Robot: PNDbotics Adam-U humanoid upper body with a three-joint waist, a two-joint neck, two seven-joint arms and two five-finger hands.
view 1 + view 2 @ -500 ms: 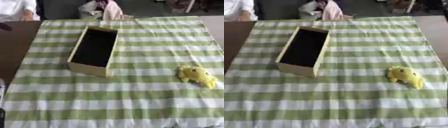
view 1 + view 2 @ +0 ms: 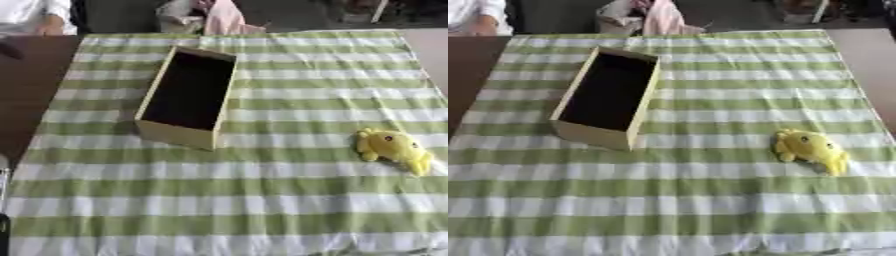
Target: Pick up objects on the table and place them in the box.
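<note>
Yellow plush toy lies well apart from open box; no hand shows

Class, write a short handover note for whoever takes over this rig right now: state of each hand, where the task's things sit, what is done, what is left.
Hands: neither the left nor the right hand shows in either eye view.
Things: the open box stands left of centre on the green-striped cloth; its inside looks dark and empty. The yellow plush toy lies to its right, apart from it.
Done: nothing placed in the box.
Left: pick up the toy and put it in the box.
</note>
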